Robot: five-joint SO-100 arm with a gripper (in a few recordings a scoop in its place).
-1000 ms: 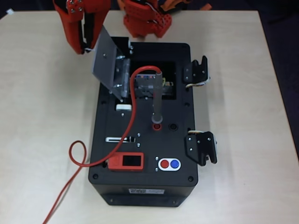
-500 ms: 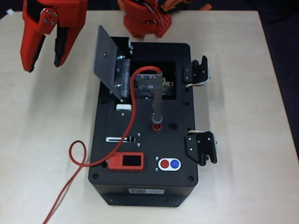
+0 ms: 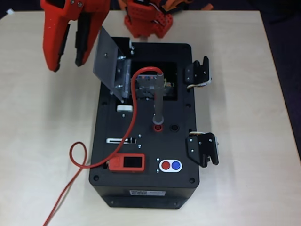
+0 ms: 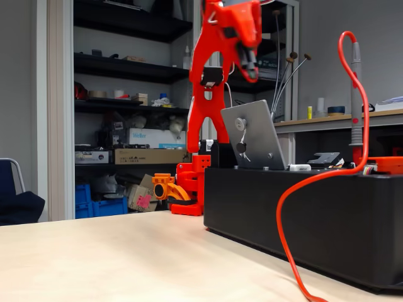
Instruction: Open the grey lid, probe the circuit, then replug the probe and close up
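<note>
The grey lid (image 3: pixel 109 60) stands tilted up on its hinge at the back left of the black box (image 3: pixel 117 155), leaving the circuit (image 3: pixel 149 87) in the opening uncovered. The probe (image 3: pixel 158 101) stands upright in a red socket on the box top, and its red cable (image 3: pixel 77 162) loops off the left side onto the table. My red gripper (image 3: pixel 68 62) hangs open just left of the lid, holding nothing. In the fixed view the gripper (image 4: pixel 247 66) sits above the raised lid (image 4: pixel 252 141), with the probe (image 4: pixel 357 107) at the right.
Two black latches (image 3: pixel 197 73) (image 3: pixel 203 148) hang off the box's right side. A red unit with a dark screen (image 3: pixel 128 163) and red and blue buttons (image 3: pixel 170 165) sit near the box front. The arm's base (image 3: pixel 146 21) stands behind the box.
My gripper swung left away from the lid and opened wider, then came part of the way back right. The lid has stayed up and the probe has not moved.
</note>
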